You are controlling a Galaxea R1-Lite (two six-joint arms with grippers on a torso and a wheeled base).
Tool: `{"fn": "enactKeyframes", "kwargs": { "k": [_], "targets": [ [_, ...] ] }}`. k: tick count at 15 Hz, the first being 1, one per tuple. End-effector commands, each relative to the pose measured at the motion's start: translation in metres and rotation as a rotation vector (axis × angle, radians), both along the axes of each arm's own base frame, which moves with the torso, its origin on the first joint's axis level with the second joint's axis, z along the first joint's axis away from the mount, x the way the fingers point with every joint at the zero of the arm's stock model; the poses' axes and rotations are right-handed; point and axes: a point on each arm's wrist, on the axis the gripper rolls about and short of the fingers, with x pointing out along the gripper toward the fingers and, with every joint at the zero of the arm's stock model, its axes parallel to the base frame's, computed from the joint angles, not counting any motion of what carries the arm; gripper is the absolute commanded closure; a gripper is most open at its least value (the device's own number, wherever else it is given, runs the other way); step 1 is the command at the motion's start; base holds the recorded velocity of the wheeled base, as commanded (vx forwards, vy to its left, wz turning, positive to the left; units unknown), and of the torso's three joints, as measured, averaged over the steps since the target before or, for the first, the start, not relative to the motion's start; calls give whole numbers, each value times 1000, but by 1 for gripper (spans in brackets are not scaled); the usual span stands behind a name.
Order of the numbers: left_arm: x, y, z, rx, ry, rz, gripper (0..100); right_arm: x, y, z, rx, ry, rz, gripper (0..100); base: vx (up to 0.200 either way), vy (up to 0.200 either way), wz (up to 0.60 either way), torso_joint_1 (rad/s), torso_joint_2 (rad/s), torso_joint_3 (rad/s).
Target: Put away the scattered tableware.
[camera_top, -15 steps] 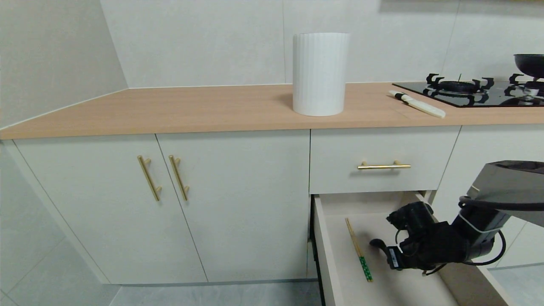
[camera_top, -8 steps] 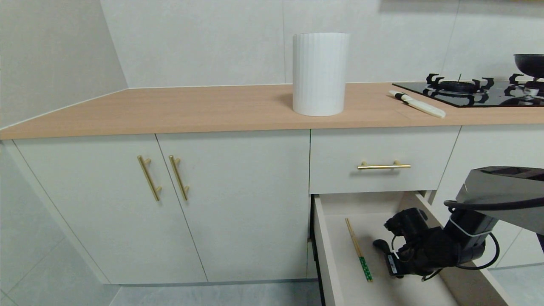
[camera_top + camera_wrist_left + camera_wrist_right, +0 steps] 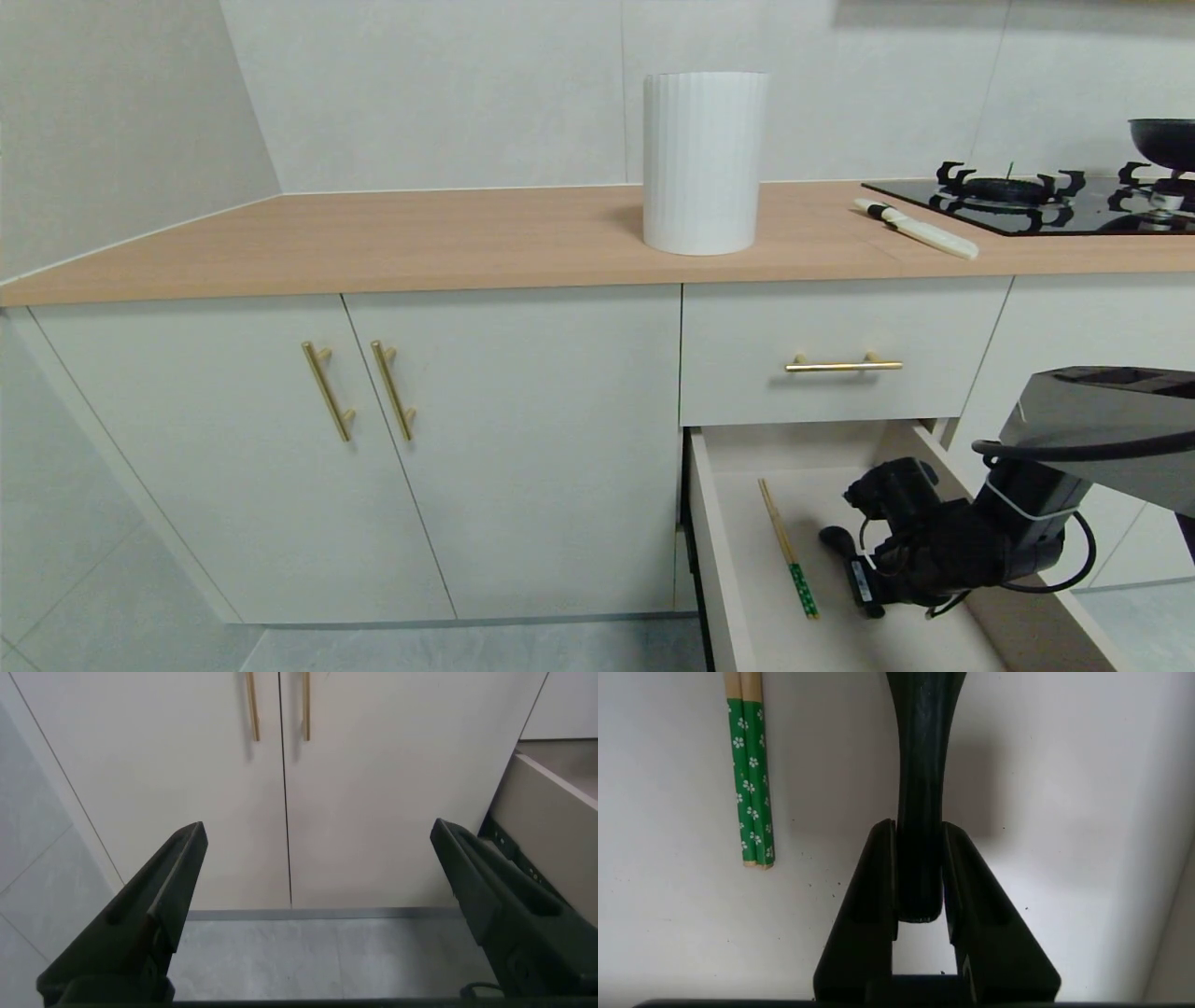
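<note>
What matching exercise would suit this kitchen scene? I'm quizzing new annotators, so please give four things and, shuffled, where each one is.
Things:
1. chopsticks
2. spoon
3. knife
4. canister

Places:
A. standing upright on the counter
B. held in the right pincer
C. lying loose in the open drawer
D. lying on the counter beside the stove

Pairs: 1-C, 2-B, 3-D, 4-A
</note>
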Motion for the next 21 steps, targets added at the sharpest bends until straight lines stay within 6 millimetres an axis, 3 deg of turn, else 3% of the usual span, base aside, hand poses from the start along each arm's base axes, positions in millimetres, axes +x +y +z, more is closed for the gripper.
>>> {"fn": "enactKeyframes", "kwargs": {
  "k": [1,7,10,11,12,16,21],
  "targets": [
    [0,0,0,-1,1,1,0,0,0,0,1,-1,0,0,0,0,0,0,0,0],
    [0,0,0,-1,1,1,0,0,0,0,1,0,-1,0,0,0,0,0,0,0],
    [0,0,0,-1,1,1,0,-2,0,15,8,-33,-2,0,0,0,0,0,0,0],
    [0,0,0,0,1,1,0,-6,-3,45,29,-104,-5,0,0,0,0,0,0,0],
    [0,0,0,-1,1,1,0,-9,-4,61,38,-138,-3,0,0,0,0,0,0,0],
    [0,0,0,-1,1,1,0,-28,-6,100,56,-226,6,0,0,0,0,0,0,0],
    [0,0,0,-1,1,1,0,-73,-6,163,70,-281,49,0,0,0,0,0,0,0]
  ]
}}
